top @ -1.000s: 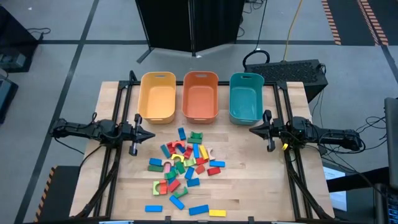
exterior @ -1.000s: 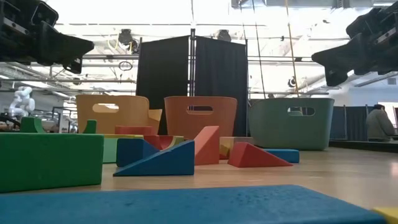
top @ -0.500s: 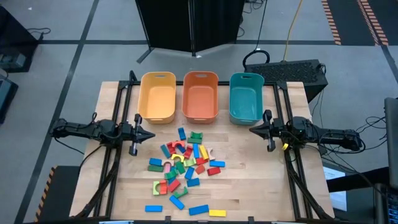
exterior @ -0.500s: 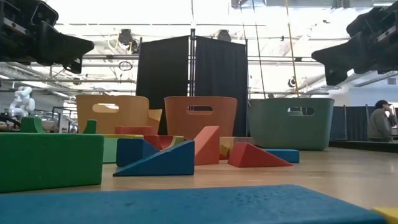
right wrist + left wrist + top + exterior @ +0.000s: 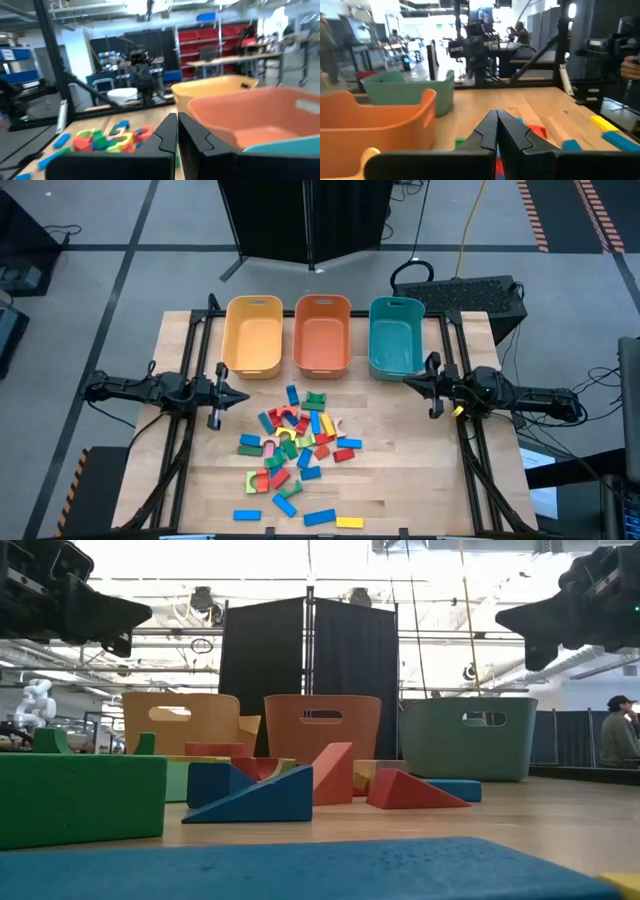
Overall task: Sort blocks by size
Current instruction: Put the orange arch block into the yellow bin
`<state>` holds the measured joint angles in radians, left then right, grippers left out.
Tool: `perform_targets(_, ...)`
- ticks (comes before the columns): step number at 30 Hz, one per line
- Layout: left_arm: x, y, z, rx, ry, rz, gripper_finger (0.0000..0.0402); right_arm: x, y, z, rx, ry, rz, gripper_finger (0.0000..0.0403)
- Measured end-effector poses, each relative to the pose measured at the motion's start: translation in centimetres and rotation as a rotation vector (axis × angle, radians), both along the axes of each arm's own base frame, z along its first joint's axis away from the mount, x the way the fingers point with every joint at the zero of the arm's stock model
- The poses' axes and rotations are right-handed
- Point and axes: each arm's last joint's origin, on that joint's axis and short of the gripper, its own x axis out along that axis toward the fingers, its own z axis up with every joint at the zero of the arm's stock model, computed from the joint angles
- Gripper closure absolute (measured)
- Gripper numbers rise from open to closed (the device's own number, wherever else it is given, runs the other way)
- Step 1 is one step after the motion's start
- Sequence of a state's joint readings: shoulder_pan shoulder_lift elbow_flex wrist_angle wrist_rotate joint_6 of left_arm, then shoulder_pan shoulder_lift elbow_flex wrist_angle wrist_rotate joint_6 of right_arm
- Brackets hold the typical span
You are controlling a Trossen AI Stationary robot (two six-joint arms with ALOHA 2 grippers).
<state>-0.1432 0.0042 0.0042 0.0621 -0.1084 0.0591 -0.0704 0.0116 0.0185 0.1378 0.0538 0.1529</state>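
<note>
Likely light, rigid blocks (image 5: pixel 295 448) mid-frame: pinch flat sides; left hand (image 5: pixel 244 397) and right hand (image 5: pixel 406 384) both closed, empty.

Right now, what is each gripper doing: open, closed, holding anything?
Left gripper: closed, holding nothing, at the table's left side.
Right gripper: closed, holding nothing, at the right side.

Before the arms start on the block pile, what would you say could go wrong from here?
The blocks lie tightly packed, some touching, so an end effector reaching for one may well knock its neighbours. Both the left end effector and the right end effector are shut and must open first. The three bins stand side by side, so a drop near a rim might land in the wrong one.
</note>
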Motion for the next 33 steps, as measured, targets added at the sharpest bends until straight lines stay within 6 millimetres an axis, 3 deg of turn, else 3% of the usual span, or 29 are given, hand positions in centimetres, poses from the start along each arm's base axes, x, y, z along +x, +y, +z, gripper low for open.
perform_targets(9,-0.1,0.5,0.4,-0.007,-0.010,0.178,0.0377,0.0,-0.2,0.2,0.002,-0.015,-0.073,0.0393)
perform_targets(21,0.3,0.6,0.7,-0.040,-0.007,0.209,0.0329,1.1,-0.5,0.6,0.031,-0.044,-0.131,0.0280)
perform_targets(33,1.5,0.8,4.2,0.026,0.050,0.252,0.0328,2.6,-0.7,1.0,-0.013,-0.033,-0.193,0.0243)
